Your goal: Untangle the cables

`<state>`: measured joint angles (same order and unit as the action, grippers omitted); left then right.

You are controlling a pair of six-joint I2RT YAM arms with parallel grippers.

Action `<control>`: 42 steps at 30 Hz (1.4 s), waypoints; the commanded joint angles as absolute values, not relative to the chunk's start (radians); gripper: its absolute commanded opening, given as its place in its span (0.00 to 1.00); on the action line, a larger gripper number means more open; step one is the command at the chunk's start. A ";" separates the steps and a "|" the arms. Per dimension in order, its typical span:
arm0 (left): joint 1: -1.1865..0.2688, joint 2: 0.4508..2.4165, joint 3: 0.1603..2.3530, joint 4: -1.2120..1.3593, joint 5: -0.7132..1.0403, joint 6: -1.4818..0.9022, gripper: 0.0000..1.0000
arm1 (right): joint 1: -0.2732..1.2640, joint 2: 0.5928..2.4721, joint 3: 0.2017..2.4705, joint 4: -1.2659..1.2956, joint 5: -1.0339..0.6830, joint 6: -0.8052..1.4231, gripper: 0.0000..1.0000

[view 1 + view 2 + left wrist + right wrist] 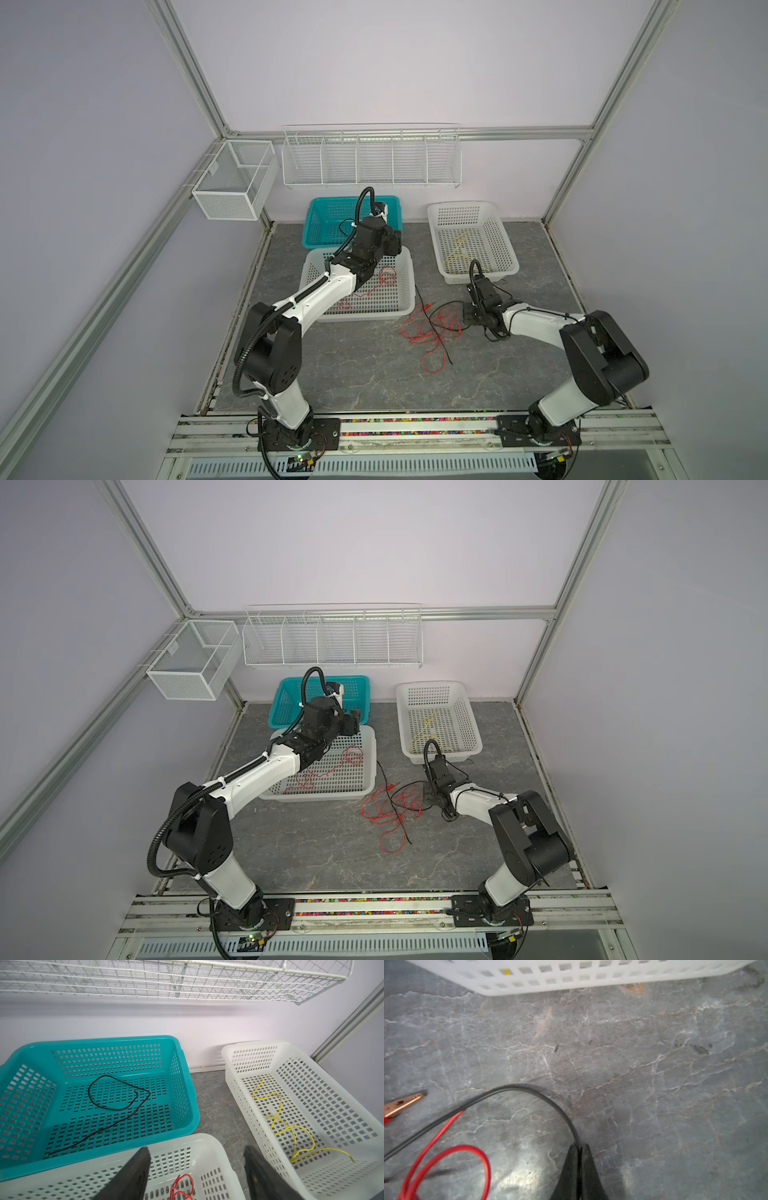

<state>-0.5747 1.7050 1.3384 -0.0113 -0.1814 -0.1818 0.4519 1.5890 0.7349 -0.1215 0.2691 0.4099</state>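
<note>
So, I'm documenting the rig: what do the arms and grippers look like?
The left arm and right arm have white shells and black joints. Ribbed black hoses run along them. The left gripper and right gripper have black fingers tapering to narrow tips.

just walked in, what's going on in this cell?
It looks like a cable tangle being sorted by colour. The right gripper has its jaws shut on a black cable at the edge of the red-and-black tangle on the table. The left gripper, jaws open and empty, hangs over the middle white basket, which holds red cables. A black wire lies in the teal basket, and a yellow cable in the right white basket.
</note>
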 commanded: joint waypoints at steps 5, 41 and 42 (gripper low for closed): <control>-0.587 1.648 1.302 0.019 -0.123 -0.165 0.76 | 0.452 1.398 0.749 -0.232 0.341 0.343 0.06; -0.769 1.443 1.075 0.233 0.445 0.067 1.00 | 0.509 0.931 0.909 -0.242 -0.100 -0.060 0.06; -0.769 1.443 1.075 0.236 0.452 0.063 1.00 | 0.509 0.931 0.907 -0.233 -0.123 -0.060 0.06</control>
<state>-0.7677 1.4658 1.0786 0.2024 0.3733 0.0578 0.5022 0.9264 0.9009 -0.2886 -0.0406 -0.0307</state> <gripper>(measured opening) 0.997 0.063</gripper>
